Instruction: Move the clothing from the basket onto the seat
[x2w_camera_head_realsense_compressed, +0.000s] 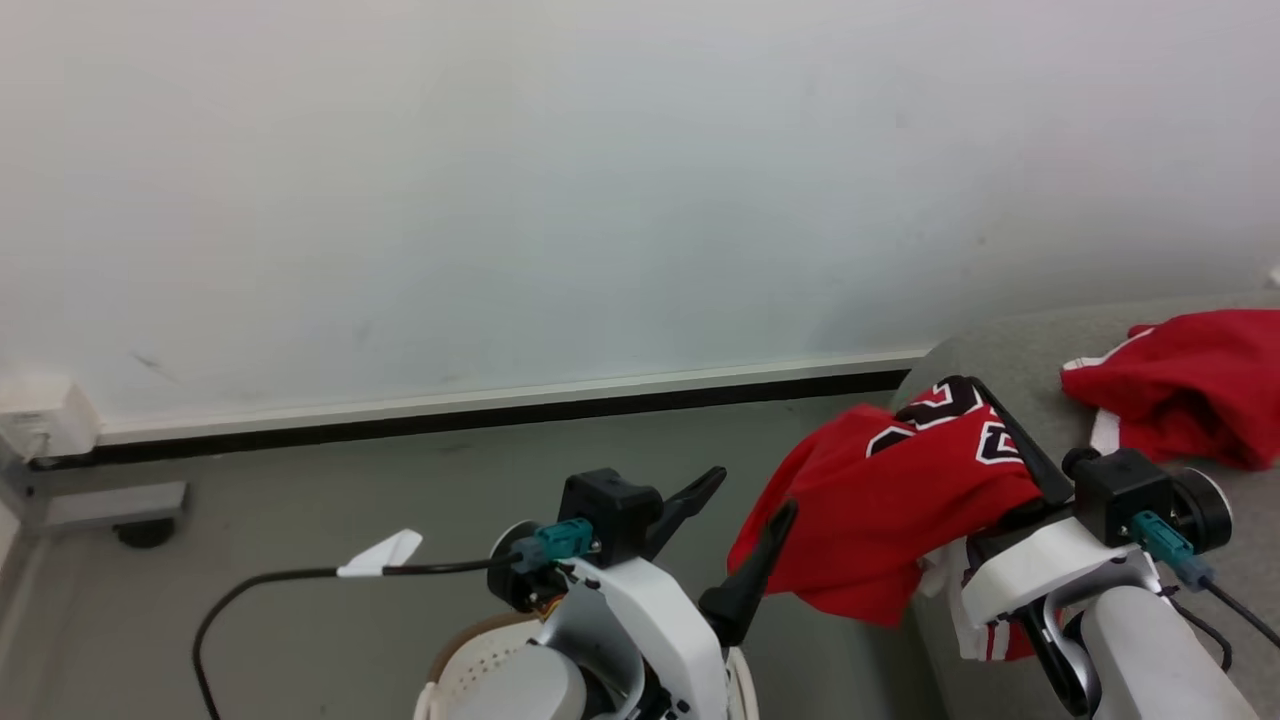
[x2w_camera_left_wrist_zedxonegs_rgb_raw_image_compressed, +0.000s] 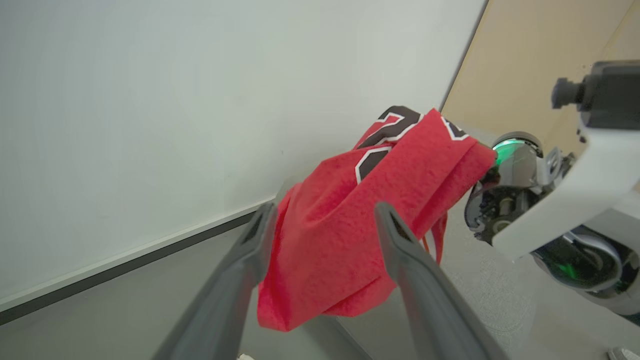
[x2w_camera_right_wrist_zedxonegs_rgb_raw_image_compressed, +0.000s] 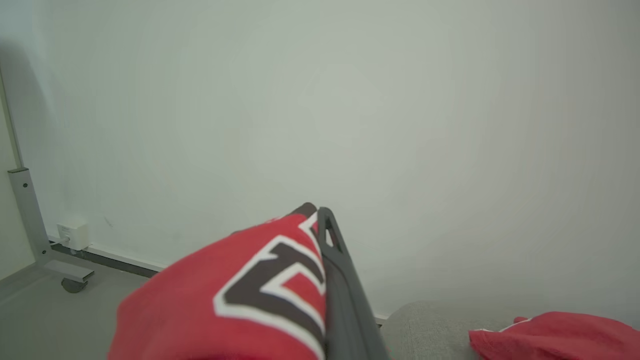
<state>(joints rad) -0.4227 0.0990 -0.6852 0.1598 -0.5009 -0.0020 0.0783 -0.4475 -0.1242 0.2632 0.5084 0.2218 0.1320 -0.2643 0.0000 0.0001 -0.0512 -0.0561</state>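
right gripper (x2w_camera_head_realsense_compressed: 980, 392) fully closed, its two long dark fingers pinched together on the soft red jersey with black white-edged numerals (x2w_camera_head_realsense_compressed: 880, 510). the fabric is bunched over the fingers and hangs in folds off their left side. in the right wrist view the closed gripper (x2w_camera_right_wrist_zedxonegs_rgb_raw_image_compressed: 322, 214) pokes out just past the numeral patch of the jersey (x2w_camera_right_wrist_zedxonegs_rgb_raw_image_compressed: 200, 310).

left gripper (x2w_camera_head_realsense_compressed: 755, 490) spread wide, nothing held. it sits above the rounded cream-white perforated plastic basket with brown rim band (x2w_camera_head_realsense_compressed: 475, 665), just left of the jersey. in the head view one finger (x2w_camera_head_realsense_compressed: 765, 555) overlaps the jersey's hanging edge, contact cannot tell. in the left wrist view the open gripper (x2w_camera_left_wrist_zedxonegs_rgb_raw_image_compressed: 325, 207) frames the jersey (x2w_camera_left_wrist_zedxonegs_rgb_raw_image_compressed: 320, 270), which looks fleecy and crumpled.

the jersey hangs at the rounded padded corner of the large light grey woven-fabric seat (x2w_camera_head_realsense_compressed: 1030, 350), mostly over the grey floor (x2w_camera_head_realsense_compressed: 400, 470); whether it rests on the seat cannot tell. a bit of red and white striped trim (x2w_camera_head_realsense_compressed: 985, 640) shows under the right wrist.

a second crumpled red garment with white trim (x2w_camera_head_realsense_compressed: 1190, 385) lies on the seat top, well apart from the basket, also seen in the right wrist view (x2w_camera_right_wrist_zedxonegs_rgb_raw_image_compressed: 555, 337) on the seat (x2w_camera_right_wrist_zedxonegs_rgb_raw_image_compressed: 425, 325).

black cable with white tag (x2w_camera_head_realsense_compressed: 380, 552) runs from the left wrist. plain pale wall (x2w_camera_head_realsense_compressed: 600, 200) behind.
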